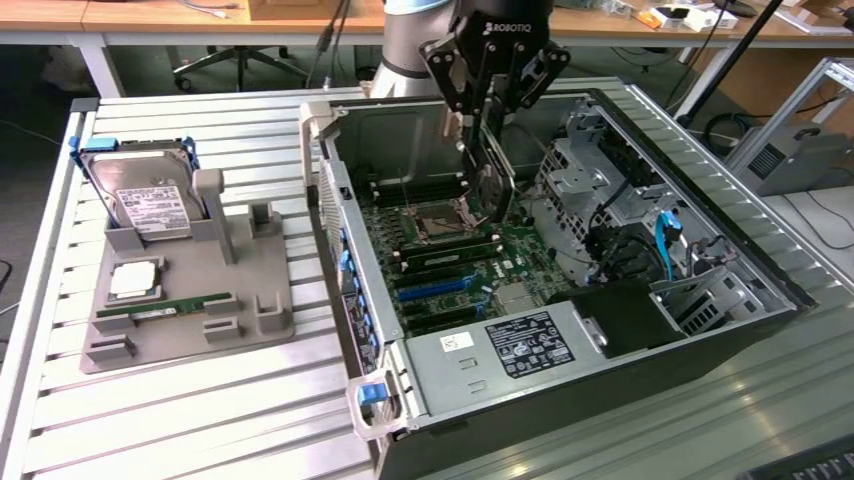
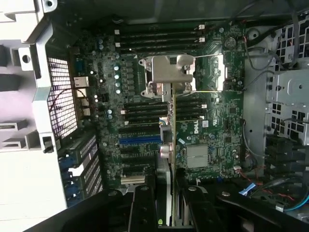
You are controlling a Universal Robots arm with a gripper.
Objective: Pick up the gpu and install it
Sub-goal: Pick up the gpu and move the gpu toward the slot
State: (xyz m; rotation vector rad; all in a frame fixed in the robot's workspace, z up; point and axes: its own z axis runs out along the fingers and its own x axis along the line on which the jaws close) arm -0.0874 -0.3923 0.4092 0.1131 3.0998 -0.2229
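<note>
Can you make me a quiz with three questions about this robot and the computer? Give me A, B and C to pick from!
1. Where is the gpu?
A: in a drawer. B: in the tool, above the case. C: on the floor.

2. What colour is the memory stick on the tray?
A: green. B: red. C: yellow.

3. How is the case?
A: shut. B: open. C: upside down.

Answers:
1 B: the tool is shut on the gpu and holds it on edge over the motherboard.
2 A: the stick is plainly green.
3 B: the side is off, so the motherboard inside shows.
</note>
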